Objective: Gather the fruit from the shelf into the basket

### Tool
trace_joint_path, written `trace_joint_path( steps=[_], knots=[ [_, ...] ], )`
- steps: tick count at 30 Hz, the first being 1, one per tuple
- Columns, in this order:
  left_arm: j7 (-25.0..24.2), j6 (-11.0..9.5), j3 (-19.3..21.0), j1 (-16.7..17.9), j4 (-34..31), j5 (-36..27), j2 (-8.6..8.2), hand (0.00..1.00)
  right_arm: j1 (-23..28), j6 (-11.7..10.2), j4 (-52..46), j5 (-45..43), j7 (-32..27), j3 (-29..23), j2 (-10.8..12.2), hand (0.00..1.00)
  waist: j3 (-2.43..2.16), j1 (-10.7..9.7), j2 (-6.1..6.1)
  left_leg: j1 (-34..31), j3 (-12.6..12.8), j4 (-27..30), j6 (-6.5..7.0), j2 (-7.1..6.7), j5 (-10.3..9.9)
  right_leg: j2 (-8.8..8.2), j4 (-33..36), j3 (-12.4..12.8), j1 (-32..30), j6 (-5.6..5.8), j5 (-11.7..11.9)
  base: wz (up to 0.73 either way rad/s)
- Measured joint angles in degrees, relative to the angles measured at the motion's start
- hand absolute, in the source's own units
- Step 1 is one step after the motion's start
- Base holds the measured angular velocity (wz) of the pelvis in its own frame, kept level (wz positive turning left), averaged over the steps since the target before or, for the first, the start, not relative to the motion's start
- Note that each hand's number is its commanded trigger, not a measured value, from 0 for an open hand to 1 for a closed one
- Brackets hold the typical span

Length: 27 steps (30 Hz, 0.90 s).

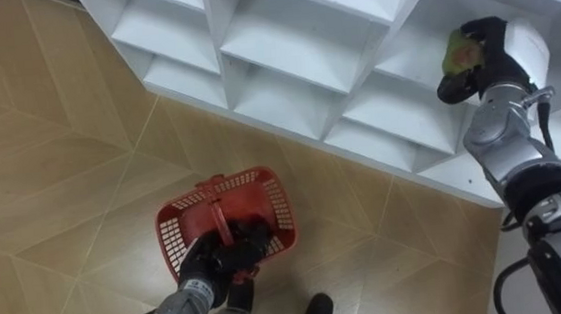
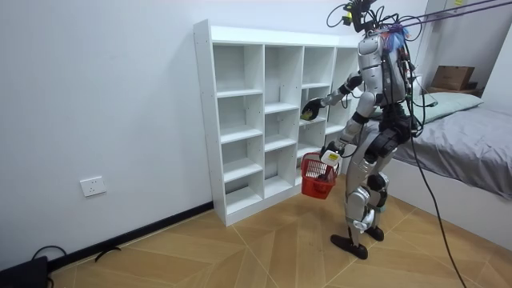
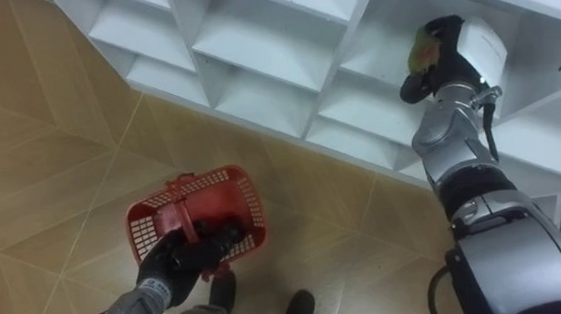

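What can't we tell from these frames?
Kind of fruit: eye views, right hand wraps it; room view, too small.
Contents of basket: eye views, left hand covers part of the inside.
Right end of shelf: room view, robot stands before it.

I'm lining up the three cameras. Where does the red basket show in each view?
Left eye view: red basket lower centre, over the floor, held by the left hand.
Right eye view: lower left, in the same grip.
Room view: right of centre, hanging in front of the white shelf unit.
Shared landmark: the white shelf unit.
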Motion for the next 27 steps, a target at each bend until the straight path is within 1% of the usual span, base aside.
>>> trace_joint_path(
  steps=[6, 27],
  knots=[
    [-0.1, -0.1, -0.3, 0.1, -0.3, -0.1, 0.0, 1.0, 0.0, -0.4, 0.4, 0.1, -0.5, 0.0, 0.0, 1.0, 0.0, 0.1, 0.0, 0.0, 0.0, 0.0, 0.0, 0.0, 0.0, 0.01, 0.0, 0.1, 0.0, 0.0, 0.0, 0.0],
    [-0.4, -0.1, -0.3, 0.1, -0.3, -0.1, -0.02, 1.0, -0.1, -0.6, 0.7, 0.0, -1.3, 0.0, 0.0, 1.0, 0.0, 0.4, -0.01, 0.0, 0.2, -0.1, 0.0, 0.01, 0.0, 0.02, 0.1, 0.3, -0.3, 0.0, 0.0, 0.0]
  ],
)
